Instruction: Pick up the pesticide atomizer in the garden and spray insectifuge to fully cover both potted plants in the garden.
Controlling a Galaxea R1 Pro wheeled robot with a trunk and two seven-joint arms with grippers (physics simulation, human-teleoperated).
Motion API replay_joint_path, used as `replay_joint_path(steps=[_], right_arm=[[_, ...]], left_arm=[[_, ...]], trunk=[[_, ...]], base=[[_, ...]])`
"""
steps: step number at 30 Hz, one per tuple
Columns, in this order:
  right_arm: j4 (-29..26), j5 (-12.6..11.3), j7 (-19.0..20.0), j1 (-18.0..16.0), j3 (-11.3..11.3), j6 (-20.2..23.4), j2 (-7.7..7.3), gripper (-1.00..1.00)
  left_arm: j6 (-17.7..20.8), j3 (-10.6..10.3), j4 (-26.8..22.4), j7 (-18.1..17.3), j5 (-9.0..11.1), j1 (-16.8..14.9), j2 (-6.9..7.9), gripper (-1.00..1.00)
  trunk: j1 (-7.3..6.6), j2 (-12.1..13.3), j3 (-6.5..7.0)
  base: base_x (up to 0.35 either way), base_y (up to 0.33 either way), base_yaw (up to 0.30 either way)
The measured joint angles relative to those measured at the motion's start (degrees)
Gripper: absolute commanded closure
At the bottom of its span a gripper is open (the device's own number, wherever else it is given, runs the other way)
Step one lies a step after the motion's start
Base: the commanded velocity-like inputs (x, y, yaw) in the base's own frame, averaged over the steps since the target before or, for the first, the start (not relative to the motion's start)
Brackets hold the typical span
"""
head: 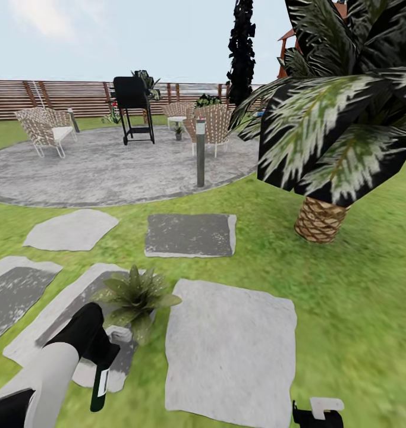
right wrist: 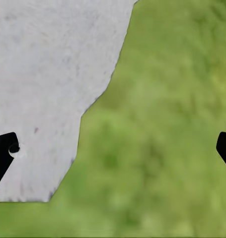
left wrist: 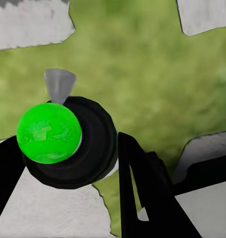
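Lawn [head: 357, 309], left pincer [head: 101, 356] gripping atomizer [head: 99, 386] beside potted plant [head: 134, 297]

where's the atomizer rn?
Head view, lower left: the pesticide atomizer hangs in the left pincer, just short of the near potted plant, over a stepping stone.

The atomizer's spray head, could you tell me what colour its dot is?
Bright green, clearest in the left wrist view on the atomizer.

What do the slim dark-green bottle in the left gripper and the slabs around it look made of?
The slim dark-green bottle looks like glossy plastic, with a white label and a smooth bright-green dot on its head, though glass can't be ruled out. The pale grey stepping stones look like matte rough stone, with mottled surfaces and irregular edges.
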Motion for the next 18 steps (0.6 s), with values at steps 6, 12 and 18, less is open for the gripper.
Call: replay_joint_path(steps=[6,12,18], right_arm=[[0.0,-0.1,-0.2,0.0,0.0,0.0,0.16,-1.00],[0.0,-0.1,-0.2,0.0,0.0,0.0,0.21,-1.00],[0.0,-0.1,-0.2,0.0,0.0,0.0,0.17,-1.00]], left_arm=[[0.0,-0.1,0.0,0.0,0.0,0.0,0.00,1.00],[0.0,-0.2,0.0,0.0,0.0,0.0,-0.07,1.00],[0.0,-0.2,0.1,0.0,0.0,0.0,-0.09,1.00]], trunk=[[-0.01,0.0,0.00],[0.01,0.0,0.00],[0.00,0.0,0.00]], base=[[0.221,-0.148,0.070],[0.114,-0.258,0.268],[0.073,-0.293,0.104]])
